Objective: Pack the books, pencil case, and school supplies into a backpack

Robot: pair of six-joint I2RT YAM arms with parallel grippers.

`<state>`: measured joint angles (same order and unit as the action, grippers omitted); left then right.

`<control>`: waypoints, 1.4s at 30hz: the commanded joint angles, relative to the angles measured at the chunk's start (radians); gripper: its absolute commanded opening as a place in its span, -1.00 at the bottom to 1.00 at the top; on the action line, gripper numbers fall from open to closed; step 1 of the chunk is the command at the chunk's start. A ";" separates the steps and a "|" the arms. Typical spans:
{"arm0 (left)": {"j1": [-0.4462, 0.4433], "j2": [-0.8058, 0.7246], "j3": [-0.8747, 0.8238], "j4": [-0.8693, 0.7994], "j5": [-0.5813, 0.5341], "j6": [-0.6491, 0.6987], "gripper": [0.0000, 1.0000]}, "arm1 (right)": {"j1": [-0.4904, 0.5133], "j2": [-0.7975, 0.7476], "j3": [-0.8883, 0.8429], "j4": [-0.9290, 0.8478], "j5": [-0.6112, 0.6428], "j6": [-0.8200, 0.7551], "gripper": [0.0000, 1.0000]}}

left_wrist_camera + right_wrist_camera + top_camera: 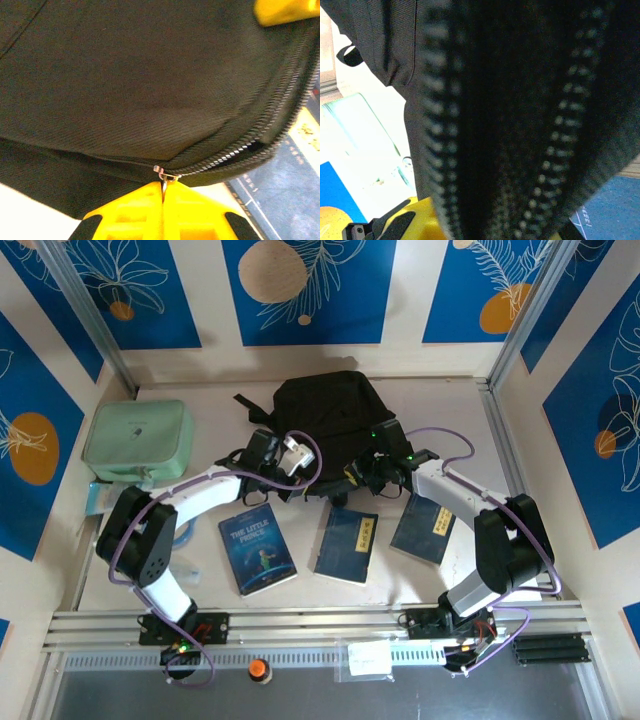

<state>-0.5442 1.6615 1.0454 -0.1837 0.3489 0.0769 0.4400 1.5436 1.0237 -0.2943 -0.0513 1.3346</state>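
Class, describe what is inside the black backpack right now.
Between the parted zipper teeth the backpack looks dark inside, nothing recognisable; its fabric covers the rest. Three books lie outside on the table.

left claw (pixel 163 189), right claw (pixel 372 464) both clamped

Robot lab booth; blue-patterned walls (pixel 305 290)

Black backpack (pixel 380 50) fabric, blurred zipper teeth (pixel 432 125) up close; yellow claw finger (pixel 421 209) below.
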 commanded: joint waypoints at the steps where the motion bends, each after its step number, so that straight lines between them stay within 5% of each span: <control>1: 0.004 -0.002 0.038 -0.071 -0.140 -0.012 -1.00 | -0.012 -0.010 -0.014 0.015 0.001 -0.019 -0.93; 19: 0.116 0.198 0.207 -0.227 -0.164 0.029 -1.00 | -0.032 -0.039 -0.029 0.014 -0.012 -0.032 -0.94; 33: 0.240 0.379 0.461 -0.307 -0.219 -0.065 -1.00 | -0.035 -0.022 -0.034 0.038 -0.046 -0.041 -0.94; 39: 0.251 0.332 0.447 -0.315 -0.221 -0.099 -0.35 | -0.039 0.040 -0.016 0.081 -0.089 -0.077 -0.83; 42: 0.252 0.243 0.383 -0.312 -0.247 -0.149 -0.20 | -0.053 0.076 0.008 0.049 -0.077 -0.172 -0.53</control>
<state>-0.3019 2.0022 1.4689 -0.4580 0.1596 -0.0208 0.4000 1.5906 0.9997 -0.2214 -0.1066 1.2636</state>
